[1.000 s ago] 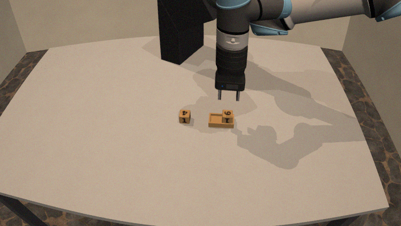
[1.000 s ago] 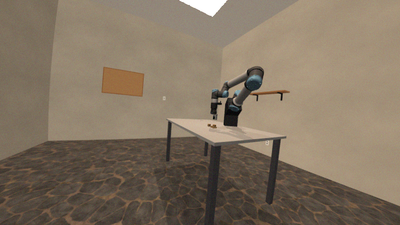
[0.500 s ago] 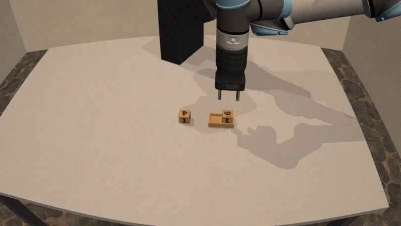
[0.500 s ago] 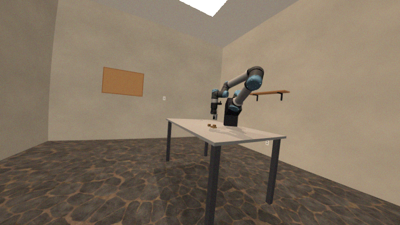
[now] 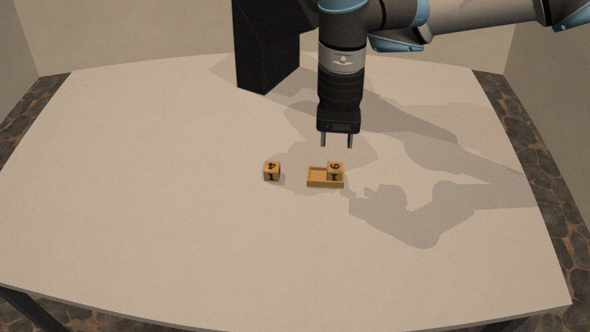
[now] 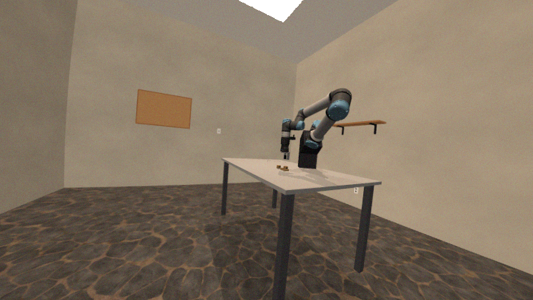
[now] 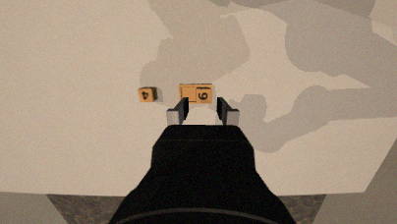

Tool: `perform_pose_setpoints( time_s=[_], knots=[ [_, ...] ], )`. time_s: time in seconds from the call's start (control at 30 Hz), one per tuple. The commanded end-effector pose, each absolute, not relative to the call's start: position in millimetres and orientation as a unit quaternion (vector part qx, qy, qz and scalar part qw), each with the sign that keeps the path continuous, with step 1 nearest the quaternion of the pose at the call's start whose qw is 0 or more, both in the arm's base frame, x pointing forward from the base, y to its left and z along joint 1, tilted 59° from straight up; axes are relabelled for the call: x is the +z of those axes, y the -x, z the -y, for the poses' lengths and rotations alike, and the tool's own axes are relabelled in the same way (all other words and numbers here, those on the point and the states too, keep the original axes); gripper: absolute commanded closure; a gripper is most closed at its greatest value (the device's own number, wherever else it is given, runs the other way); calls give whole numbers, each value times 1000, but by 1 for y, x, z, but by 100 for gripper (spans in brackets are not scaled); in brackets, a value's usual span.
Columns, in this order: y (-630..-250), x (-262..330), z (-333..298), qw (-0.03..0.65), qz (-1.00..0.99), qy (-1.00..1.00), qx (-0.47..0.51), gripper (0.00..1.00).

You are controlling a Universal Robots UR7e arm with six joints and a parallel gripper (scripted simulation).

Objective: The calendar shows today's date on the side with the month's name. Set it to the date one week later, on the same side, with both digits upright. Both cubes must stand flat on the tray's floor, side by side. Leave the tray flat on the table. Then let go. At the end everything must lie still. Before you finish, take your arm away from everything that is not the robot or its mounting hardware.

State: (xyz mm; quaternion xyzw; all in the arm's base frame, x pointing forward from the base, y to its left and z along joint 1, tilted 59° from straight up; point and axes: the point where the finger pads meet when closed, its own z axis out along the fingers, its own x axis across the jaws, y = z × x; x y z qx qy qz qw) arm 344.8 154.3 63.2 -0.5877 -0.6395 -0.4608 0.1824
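A small wooden tray (image 5: pixel 325 178) lies flat near the middle of the table. One cube (image 5: pixel 335 170) stands in its right half, with 1 on the front face and 6 or 9 on top. The tray's left half is empty. A second cube (image 5: pixel 271 171) stands on the table left of the tray, with 1 on the front and 4 on top. My gripper (image 5: pixel 336 145) hangs above and slightly behind the tray, fingers pointing down, open and empty. In the wrist view the gripper's fingers frame the tray and its cube (image 7: pixel 203 93); the loose cube (image 7: pixel 146 93) lies to the left.
The arm's black base pedestal (image 5: pixel 264 43) stands at the back of the table. The exterior view shows the table (image 6: pixel 298 175) on four legs in a bare room.
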Motion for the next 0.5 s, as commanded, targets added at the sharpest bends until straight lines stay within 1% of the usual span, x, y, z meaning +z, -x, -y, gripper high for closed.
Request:
perform_pose_setpoints(
  time_s=[0.0,0.47],
  knots=[
    [-344,63,-155,183,640,587,-461,13],
    [-344,60,-161,185,639,587,-461,13]
  ],
)
